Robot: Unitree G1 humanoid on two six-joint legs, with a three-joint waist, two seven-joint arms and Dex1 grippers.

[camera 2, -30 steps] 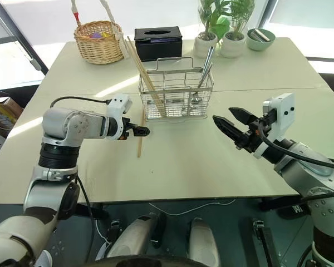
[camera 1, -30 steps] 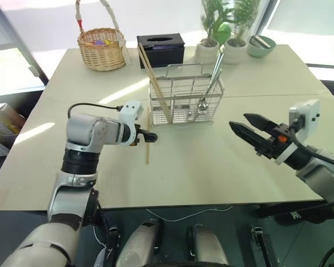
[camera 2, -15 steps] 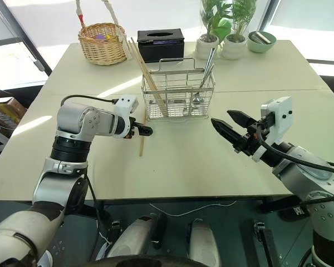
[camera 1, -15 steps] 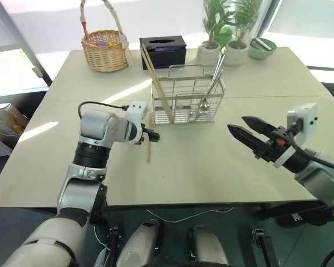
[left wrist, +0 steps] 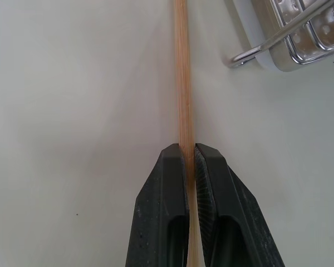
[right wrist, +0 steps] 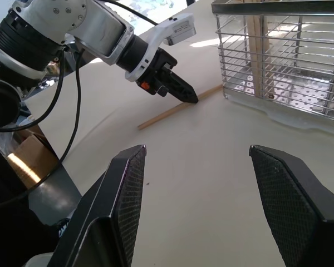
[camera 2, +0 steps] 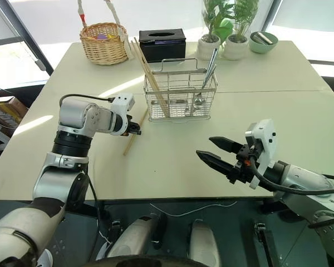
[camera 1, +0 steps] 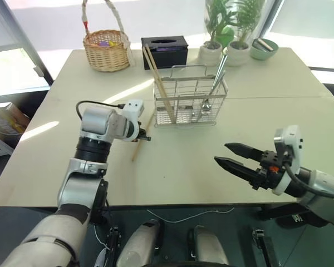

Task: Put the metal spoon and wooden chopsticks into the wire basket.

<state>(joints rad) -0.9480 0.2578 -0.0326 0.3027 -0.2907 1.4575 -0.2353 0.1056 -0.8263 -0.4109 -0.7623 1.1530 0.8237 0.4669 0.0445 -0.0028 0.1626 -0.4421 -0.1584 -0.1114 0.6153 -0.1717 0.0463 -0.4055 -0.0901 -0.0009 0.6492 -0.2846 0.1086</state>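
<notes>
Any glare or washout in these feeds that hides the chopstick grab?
Left eye view: windows blown out white behind the wicker basket, bright streak on the table, grab area evenly lit. Left wrist view: sharp, left pincer shut on the chopstick, soft shadow beside it.

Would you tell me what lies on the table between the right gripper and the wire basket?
Nothing: the stretch from the right gripper to the wire basket is bare table, shown in both eye views.
</notes>
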